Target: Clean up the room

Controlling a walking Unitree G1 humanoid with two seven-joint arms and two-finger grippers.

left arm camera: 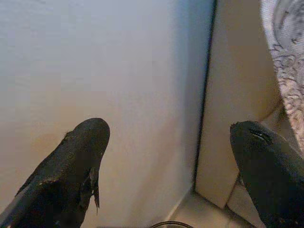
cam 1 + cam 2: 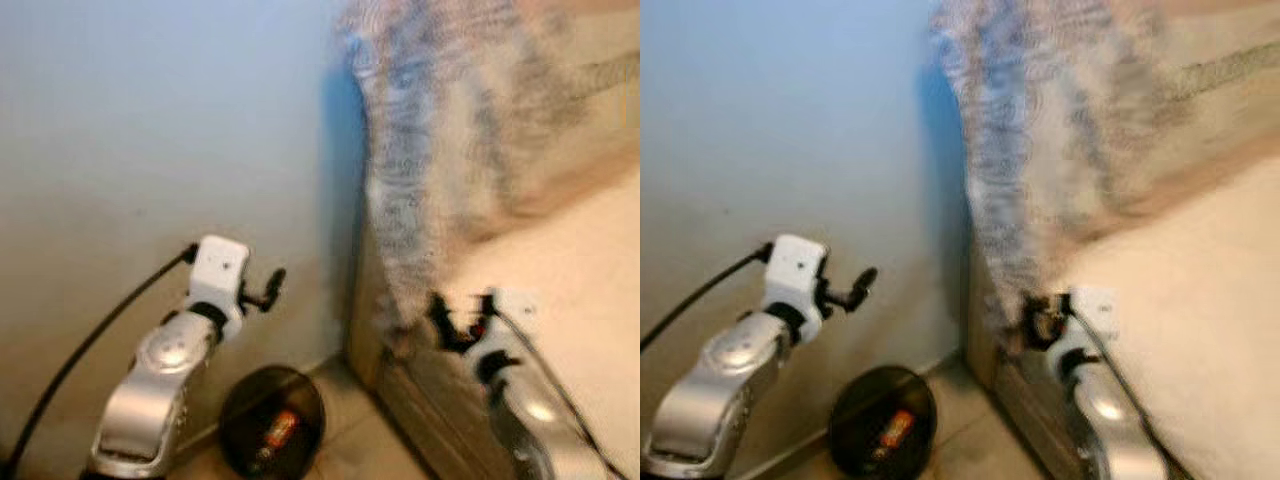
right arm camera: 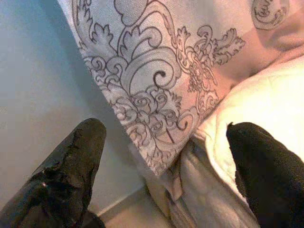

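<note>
Both our grippers gape: left gripper [image 1: 166, 166] faces the wall [image 2: 150, 130], right gripper [image 3: 166, 166] nears the patterned blanket [image 3: 156, 80] at the bed's edge [image 2: 400, 385].

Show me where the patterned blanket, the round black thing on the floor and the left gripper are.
patterned blanket [image 3: 152, 90], right wrist view, on its scrollwork.
round black thing [image 2: 272, 420], left eye view, on its top.
left gripper [image 2: 270, 285], left eye view, between its fingertips.

Patterned cloth [image 3: 156, 95] over bed [image 2: 560, 290] at right, wall [image 2: 150, 130] left, round base [image 2: 272, 420] on floor between.
</note>
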